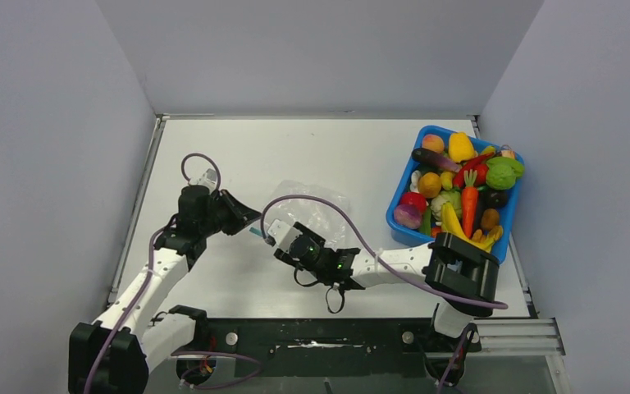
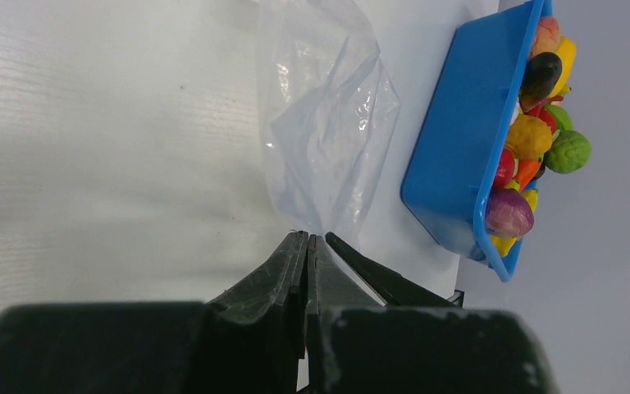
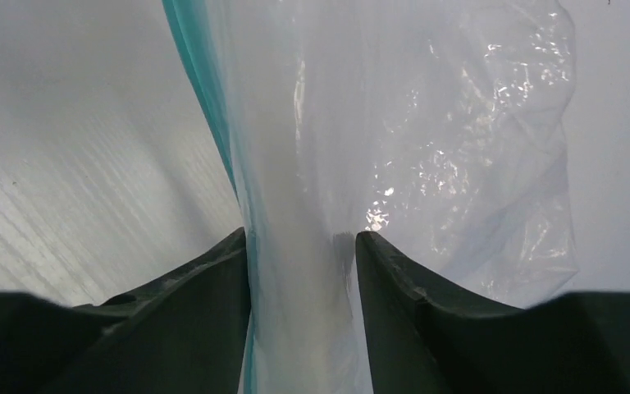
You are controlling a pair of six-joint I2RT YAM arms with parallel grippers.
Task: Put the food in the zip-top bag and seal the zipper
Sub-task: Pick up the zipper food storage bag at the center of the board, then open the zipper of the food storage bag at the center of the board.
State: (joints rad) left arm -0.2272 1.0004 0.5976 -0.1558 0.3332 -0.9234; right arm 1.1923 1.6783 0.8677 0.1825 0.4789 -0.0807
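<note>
The clear crinkly zip-top bag (image 1: 316, 205) lies mid-table, with nothing visible inside it. My left gripper (image 1: 252, 220) is shut, and its tips (image 2: 308, 236) meet right at the bag's near edge (image 2: 328, 139), which narrows into them. My right gripper (image 1: 271, 231) straddles the bag's mouth edge. Its jaws (image 3: 301, 234) stand apart with the film (image 3: 426, 139) between them. The teal zipper (image 3: 201, 90) runs along its left finger (image 3: 205, 295). All the food (image 1: 459, 185) sits in the bin; the left wrist view shows it too (image 2: 529, 135).
A blue bin (image 1: 395, 209) heaped with toy fruits and vegetables stands at the right, close to the right arm's base (image 1: 462, 271). In the left wrist view its blue wall (image 2: 451, 139) is just beyond the bag. Grey walls enclose the table on three sides.
</note>
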